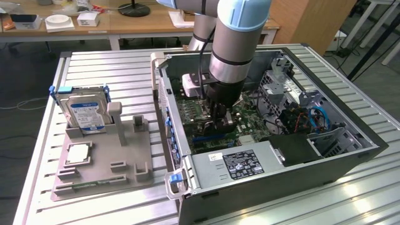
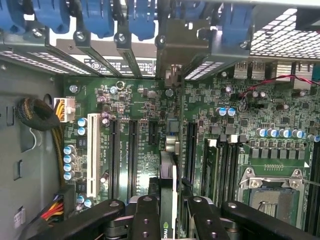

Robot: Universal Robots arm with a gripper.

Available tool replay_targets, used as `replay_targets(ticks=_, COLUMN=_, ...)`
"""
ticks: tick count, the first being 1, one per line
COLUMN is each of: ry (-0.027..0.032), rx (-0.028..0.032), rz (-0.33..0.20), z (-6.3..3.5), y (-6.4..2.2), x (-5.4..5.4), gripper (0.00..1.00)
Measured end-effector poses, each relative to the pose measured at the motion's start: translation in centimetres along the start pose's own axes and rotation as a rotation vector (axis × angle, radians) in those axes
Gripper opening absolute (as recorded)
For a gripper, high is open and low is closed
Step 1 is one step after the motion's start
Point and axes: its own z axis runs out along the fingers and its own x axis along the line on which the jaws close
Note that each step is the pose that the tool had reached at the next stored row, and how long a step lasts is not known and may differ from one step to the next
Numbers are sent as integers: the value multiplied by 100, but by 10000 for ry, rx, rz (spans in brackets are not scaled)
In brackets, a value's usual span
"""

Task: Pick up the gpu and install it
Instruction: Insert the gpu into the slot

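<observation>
Inside the open computer case (image 1: pixel 325 154), lying on its side on the slatted metal worktop (image 1: pixel 112 65), the robot arm is reaching down over the green motherboard (image 2: pixel 135 105). Its hand (image 2: pixel 167 212) is gripping the gpu (image 2: pixel 169 185), a thin dark card seen edge-on, with the black fingers (image 2: pixel 145 215) closed against both of its faces. In the wrist view the card is hanging just above the row of long black expansion slots (image 2: pixel 133 150), lined up with them and pointing toward the rear bracket openings (image 2: pixel 175 45). Judging from this, the pick-up is finished and the card is not yet seated. Beside the case, a grey parts holder (image 1: pixel 100 164) is carrying a hard drive (image 1: pixel 86 114).
</observation>
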Motion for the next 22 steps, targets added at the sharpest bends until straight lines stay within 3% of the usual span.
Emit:
replay_targets(ticks=7, ry=15, rx=13, rz=596, z=0, y=0, x=0, gripper=26)
replay_targets(ticks=11, ry=15, rx=19, rz=621, z=0, y=0, x=-8, gripper=26)
replay_targets(ticks=17, ry=19, rx=132, rz=617, z=15, y=4, x=-30, gripper=26)
replay_targets(ticks=22, ry=8, rx=151, rz=616, z=23, y=11, x=-30, gripper=26)
